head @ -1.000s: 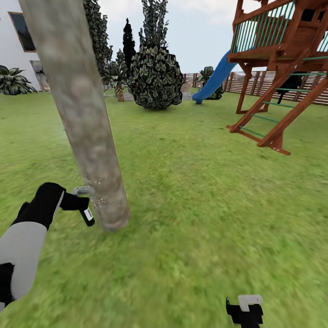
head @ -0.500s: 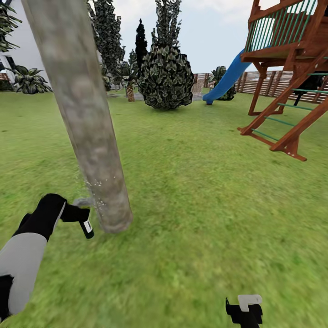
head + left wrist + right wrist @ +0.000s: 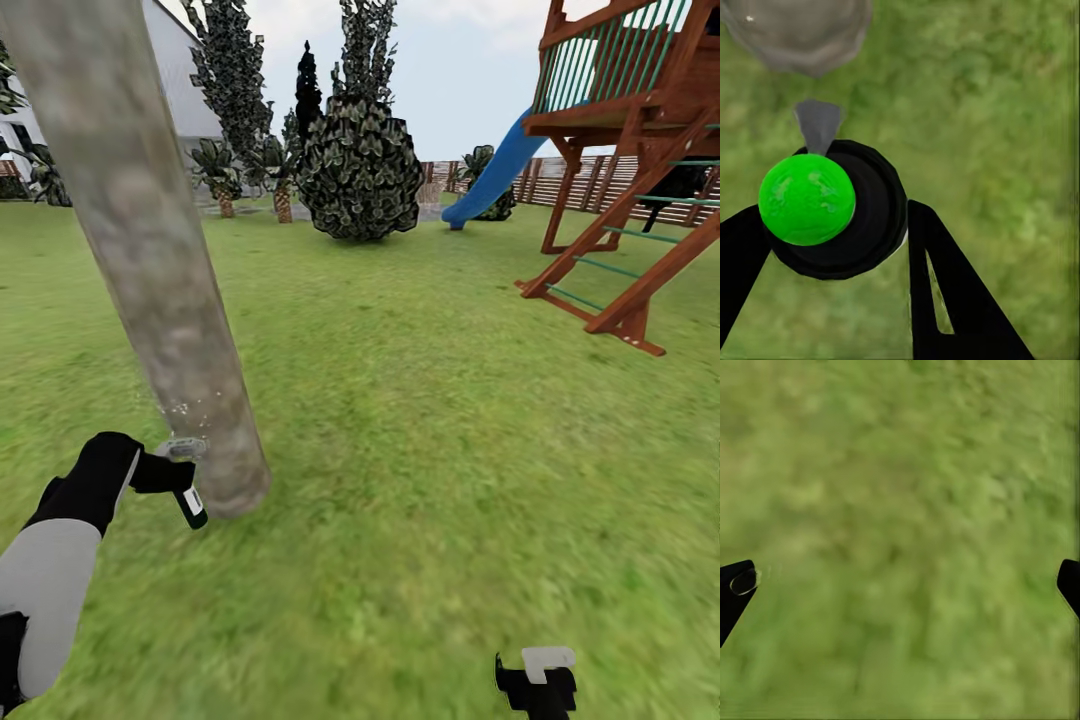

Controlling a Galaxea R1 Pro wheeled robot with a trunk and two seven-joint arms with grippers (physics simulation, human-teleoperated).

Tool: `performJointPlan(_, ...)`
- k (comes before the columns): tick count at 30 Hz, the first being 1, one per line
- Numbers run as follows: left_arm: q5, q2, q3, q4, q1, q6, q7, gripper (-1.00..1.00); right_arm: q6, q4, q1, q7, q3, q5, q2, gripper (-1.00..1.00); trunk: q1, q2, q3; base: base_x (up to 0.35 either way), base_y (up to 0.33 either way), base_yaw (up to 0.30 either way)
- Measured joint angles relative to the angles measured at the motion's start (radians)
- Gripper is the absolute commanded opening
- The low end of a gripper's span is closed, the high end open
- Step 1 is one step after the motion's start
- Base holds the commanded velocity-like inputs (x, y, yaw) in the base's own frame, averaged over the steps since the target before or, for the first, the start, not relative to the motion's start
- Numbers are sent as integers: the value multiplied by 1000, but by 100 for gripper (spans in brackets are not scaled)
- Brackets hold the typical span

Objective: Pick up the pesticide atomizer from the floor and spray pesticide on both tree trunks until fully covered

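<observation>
A thick mottled grey-tan tree trunk (image 3: 160,270) rises at the left of the head view, leaning as seen from here. My left gripper (image 3: 180,478) is shut on the pesticide atomizer (image 3: 192,500), a small black bottle with a white label, held low beside the trunk's base. Its grey nozzle (image 3: 817,124) points at the trunk (image 3: 795,34). A few white specks of pesticide (image 3: 186,408) dot the bark just above the nozzle. In the left wrist view the bottle (image 3: 862,217) shows a green round top (image 3: 806,199) between my black fingers (image 3: 941,285). My right gripper (image 3: 538,682) hangs open over bare grass (image 3: 900,510).
A wooden play tower (image 3: 640,150) with a blue slide (image 3: 495,170) stands at the right. A round leafy bush (image 3: 360,170), dark cypresses (image 3: 307,95), small palms (image 3: 222,165), a slat fence (image 3: 590,180) and a white house (image 3: 185,90) line the back. Open lawn (image 3: 430,420) spreads between.
The whole view has shifted, so the trunk sits further left in the picture. My left gripper keeps the atomizer by the trunk's base. The right gripper stays as it was.
</observation>
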Motion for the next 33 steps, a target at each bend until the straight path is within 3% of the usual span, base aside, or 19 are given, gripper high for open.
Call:
performJointPlan(6,1,0,1,-3,-9,1,1,-100,0,0,0,0,0,0,0,100,0,0,0,27,-255,27)
performJointPlan(13,1,-2,1,-2,-16,4,1,-100,0,0,0,0,0,0,0,100,0,0,0,-107,-267,260)
performJointPlan(19,0,-6,2,-3,-18,5,3,-100,0,0,0,-1,-1,0,-1,100,0,0,0,230,-187,31)
performJointPlan(23,50,-5,1,-3,-17,6,5,-100,0,0,0,-2,-1,0,-1,100,0,0,0,275,-150,0)
performJointPlan(33,57,-5,-1,-2,-9,6,9,-100,0,0,0,-1,0,0,0,100,0,0,0,-53,-263,92)
